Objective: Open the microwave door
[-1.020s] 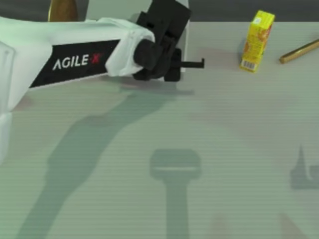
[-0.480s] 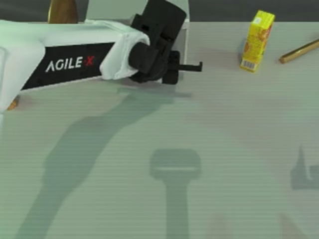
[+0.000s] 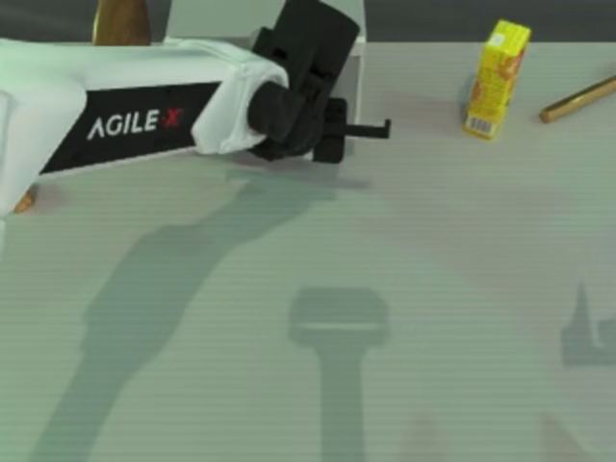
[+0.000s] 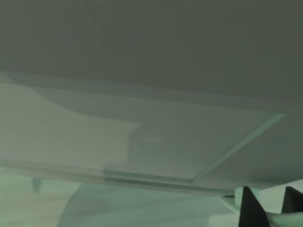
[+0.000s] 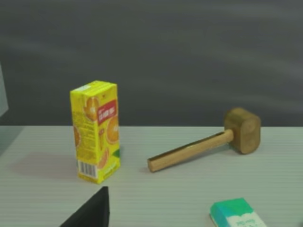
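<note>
Left tool (image 3: pixel 371 128) holding same spot as half second ago, at microwave (image 3: pixel 351 72) front, back middle of surface (image 3: pixel 433 289); door (image 4: pixel 142 142) filling wrist view; finger spread: cannot tell; pull apparently stalling or settling; right arm out of sight

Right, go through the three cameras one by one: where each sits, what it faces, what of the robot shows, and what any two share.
Top view: above the table, looking down; shows the left arm, its left pincer at the microwave, and the juice carton.
Left wrist view: on the left arm, close against the microwave door; dark fingertips show.
Right wrist view: on the right arm, facing the juice carton, a wooden mallet and a green box.
Shared: top and right wrist views both show the carton and mallet handle.
</note>
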Robot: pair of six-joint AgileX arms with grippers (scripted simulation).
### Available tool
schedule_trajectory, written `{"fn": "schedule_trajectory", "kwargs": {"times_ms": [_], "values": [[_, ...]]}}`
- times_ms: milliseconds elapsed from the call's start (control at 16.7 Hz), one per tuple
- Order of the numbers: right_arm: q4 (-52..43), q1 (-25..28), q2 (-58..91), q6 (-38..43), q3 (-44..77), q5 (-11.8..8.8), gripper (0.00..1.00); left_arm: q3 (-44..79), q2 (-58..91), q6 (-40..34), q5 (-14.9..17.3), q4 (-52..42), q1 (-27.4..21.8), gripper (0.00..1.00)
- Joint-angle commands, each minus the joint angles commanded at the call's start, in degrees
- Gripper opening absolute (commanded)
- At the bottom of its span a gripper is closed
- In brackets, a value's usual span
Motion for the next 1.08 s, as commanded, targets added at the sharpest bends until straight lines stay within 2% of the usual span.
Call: {"fn": "schedule_trajectory", "kwargs": {"times_ms": [720, 1080], "values": [[0.0, 0.0, 0.0, 0.0, 0.0, 0.0, 1.0, 0.0, 0.0, 0.0, 0.0, 0.0, 0.0, 0.0], [0.0, 0.0, 0.0, 0.0, 0.0, 0.0, 1.0, -2.3, -1.6, 1.9, 1.8, 1.5, 0.3, 0.0]]}}
